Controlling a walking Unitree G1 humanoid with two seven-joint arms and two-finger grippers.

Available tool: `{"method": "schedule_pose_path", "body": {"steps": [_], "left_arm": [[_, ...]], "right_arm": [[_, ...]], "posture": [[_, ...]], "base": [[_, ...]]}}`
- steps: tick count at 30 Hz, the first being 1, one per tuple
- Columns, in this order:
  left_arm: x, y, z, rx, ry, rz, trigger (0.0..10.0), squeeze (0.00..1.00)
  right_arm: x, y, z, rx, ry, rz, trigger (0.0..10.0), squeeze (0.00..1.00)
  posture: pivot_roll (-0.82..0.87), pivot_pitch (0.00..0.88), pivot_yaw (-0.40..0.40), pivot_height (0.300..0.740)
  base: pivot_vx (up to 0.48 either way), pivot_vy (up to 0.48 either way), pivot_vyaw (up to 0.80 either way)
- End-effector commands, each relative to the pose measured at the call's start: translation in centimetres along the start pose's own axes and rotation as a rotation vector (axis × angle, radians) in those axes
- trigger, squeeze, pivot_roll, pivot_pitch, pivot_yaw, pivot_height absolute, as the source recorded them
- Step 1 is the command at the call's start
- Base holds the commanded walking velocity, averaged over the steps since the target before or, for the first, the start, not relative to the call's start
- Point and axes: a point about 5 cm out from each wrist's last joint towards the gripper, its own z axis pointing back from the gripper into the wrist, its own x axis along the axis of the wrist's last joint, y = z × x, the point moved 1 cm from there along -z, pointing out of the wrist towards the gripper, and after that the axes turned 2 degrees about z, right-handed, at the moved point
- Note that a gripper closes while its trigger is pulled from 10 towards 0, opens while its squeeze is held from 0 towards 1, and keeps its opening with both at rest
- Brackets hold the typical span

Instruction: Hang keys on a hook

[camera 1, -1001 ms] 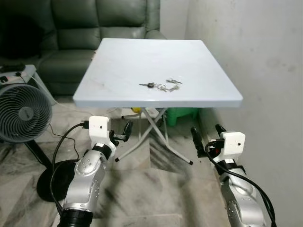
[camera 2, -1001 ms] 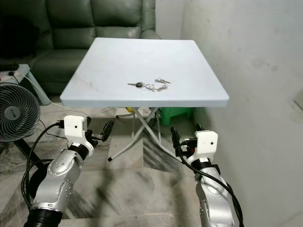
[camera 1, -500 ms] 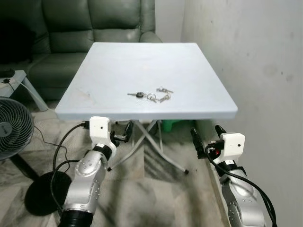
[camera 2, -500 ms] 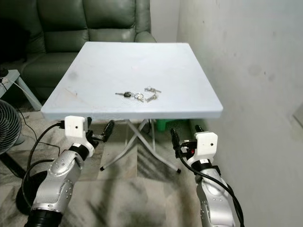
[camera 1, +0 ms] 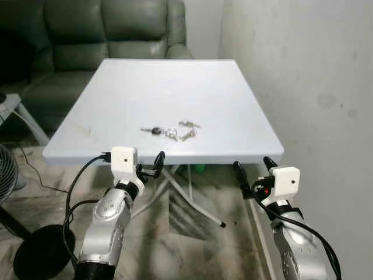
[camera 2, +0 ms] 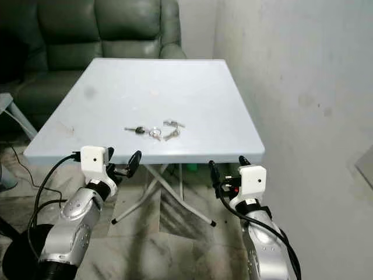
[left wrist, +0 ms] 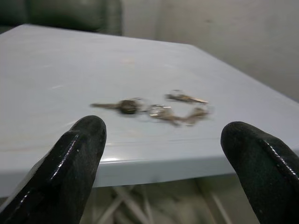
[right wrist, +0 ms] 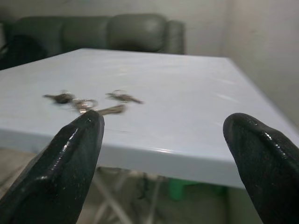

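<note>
As the robot has closed on the folding table [camera 1: 245,116], its near edge now lies just ahead of both grippers, so the approach looks nearly done. The bunch of keys [camera 1: 172,130] lies untouched near the front middle. Left gripper [camera 1: 152,166] and right gripper [camera 1: 252,172] hang just short of the edge, above table height, jaws spread, empty. The fan [camera 1: 4,175] has slid mostly out of frame.

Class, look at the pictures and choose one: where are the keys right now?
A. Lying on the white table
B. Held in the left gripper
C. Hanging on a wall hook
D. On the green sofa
A: the keys lie loose on the white table, while the left gripper and right gripper are both open and empty below its near edge.
</note>
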Motion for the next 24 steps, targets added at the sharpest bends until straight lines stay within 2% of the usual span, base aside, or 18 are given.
{"method": "schedule_pose_path", "body": {"steps": [1, 9, 11, 24], "left_arm": [[0.13, 0.98, 0.28, 0.035, 0.001, -0.011, 10.0, 0.0], [0.16, 0.96, 0.27, 0.039, -0.002, -0.007, 10.0, 0.0], [0.18, 0.96, 0.25, 0.039, -0.002, -0.007, 10.0, 0.0], [0.16, 0.93, 0.16, 0.051, -0.004, -0.002, 10.0, 0.0]], "right_arm": [[0.52, 0.89, -0.59, 0.038, -0.019, 0.002, 10.0, 0.0], [0.57, 0.89, -0.64, 0.039, -0.023, -0.007, 10.0, 0.0], [0.66, 0.84, -0.66, 0.036, -0.031, -0.028, 10.0, 0.0], [0.72, 0.7, -0.83, 0.041, -0.027, -0.026, 10.0, 0.0]], "posture": [[0.04, 0.0, 0.011, 0.74], [0.04, 0.0, 0.008, 0.74], [0.04, 0.0, 0.007, 0.74], [0.04, 0.0, 0.002, 0.74]], "base": [[0.33, 0.0, 0.8], [0.327, 0.0, 0.8], [0.328, 0.0, 0.0], [0.308, 0.0, 0.0]]}}
